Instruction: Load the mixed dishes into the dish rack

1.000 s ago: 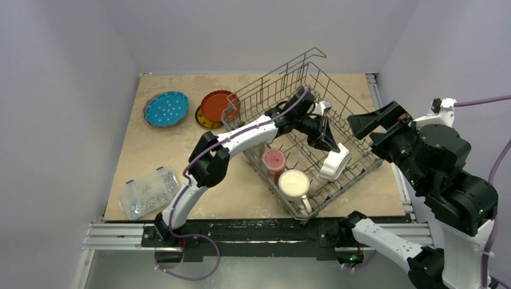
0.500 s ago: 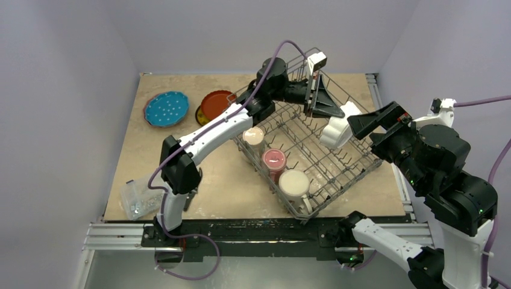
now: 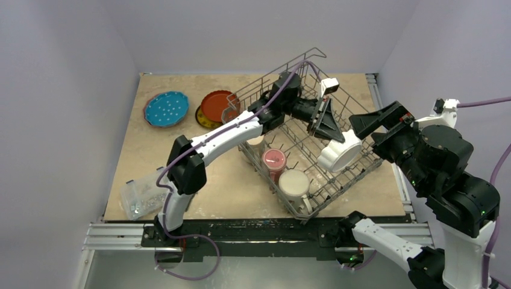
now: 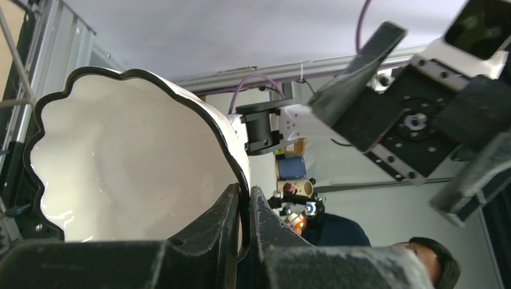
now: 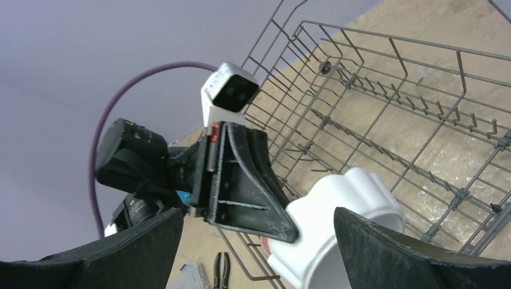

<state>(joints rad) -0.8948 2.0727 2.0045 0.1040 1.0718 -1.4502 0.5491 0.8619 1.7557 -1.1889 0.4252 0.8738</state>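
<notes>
Over the dish rack (image 3: 301, 135) — fluted bowl (image 3: 340, 155); right claw (image 3: 364, 129) beside.

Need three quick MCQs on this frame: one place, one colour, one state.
1. The blue dotted plate lies: A on the table left of the dish rack; B inside the rack; C on the floor.
2. The fluted bowl pinched by the left gripper is: A maroon; B yellow; C white.
3. The right gripper is: A shut on the bowl; B open, empty; C shut, empty.

Key: 1 A, it sits on tabletop outside the rack. 2 C, the left wrist view shows glossy white. 3 B, its fingers stand wide apart with nothing gripped.
</notes>
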